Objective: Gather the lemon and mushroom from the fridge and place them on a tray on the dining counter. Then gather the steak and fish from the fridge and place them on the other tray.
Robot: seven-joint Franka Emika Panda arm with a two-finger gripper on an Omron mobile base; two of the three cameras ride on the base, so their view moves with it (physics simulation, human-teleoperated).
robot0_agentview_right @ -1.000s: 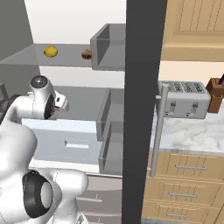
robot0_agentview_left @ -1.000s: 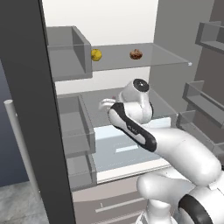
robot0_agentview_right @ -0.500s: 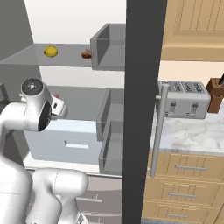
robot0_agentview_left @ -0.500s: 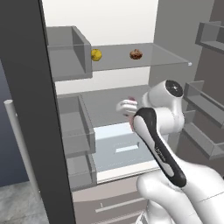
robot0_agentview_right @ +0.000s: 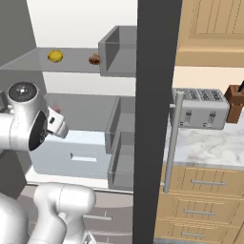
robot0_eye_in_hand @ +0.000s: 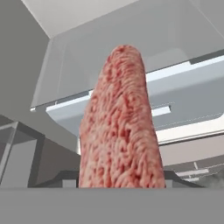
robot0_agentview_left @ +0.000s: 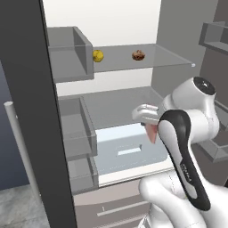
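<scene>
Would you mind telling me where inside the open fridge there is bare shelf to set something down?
The glass top shelf is bare right of the mushroom; the lemon sits at its left end by the grey bin. The middle shelf is bare at the back, but its front is crowded by the hand holding the steak.

Glossy white arm (robot0_agentview_left: pixel 191 116), black joint bands, apparently

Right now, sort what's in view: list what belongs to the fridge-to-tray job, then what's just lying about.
Job things:
- fridge, door open
- steak, held in the gripper
- lemon, on the upper shelf
- mushroom, beside the lemon

Lying about:
- toaster, on the side counter
- knife block, next to the toaster
</scene>
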